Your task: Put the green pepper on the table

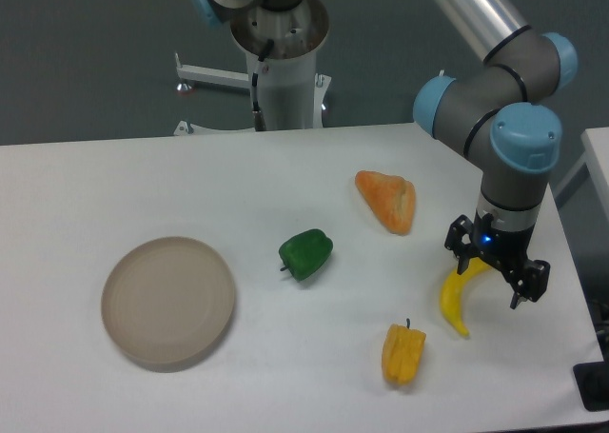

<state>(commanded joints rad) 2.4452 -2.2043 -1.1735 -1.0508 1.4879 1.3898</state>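
The green pepper (305,253) lies on its side on the white table (143,176), just right of the round beige plate, with its thin stem pointing down-left. My gripper (494,277) hangs far to the right of the pepper, above the upper end of a yellow banana. Its two black fingers are spread apart with nothing held between them.
A round beige plate (168,301) sits at the front left. An orange bread-like piece (387,201) lies right of centre. A yellow-orange pepper (402,354) stands near the front edge, and a yellow banana (458,301) lies under my gripper. The arm's base (281,67) rises behind the table.
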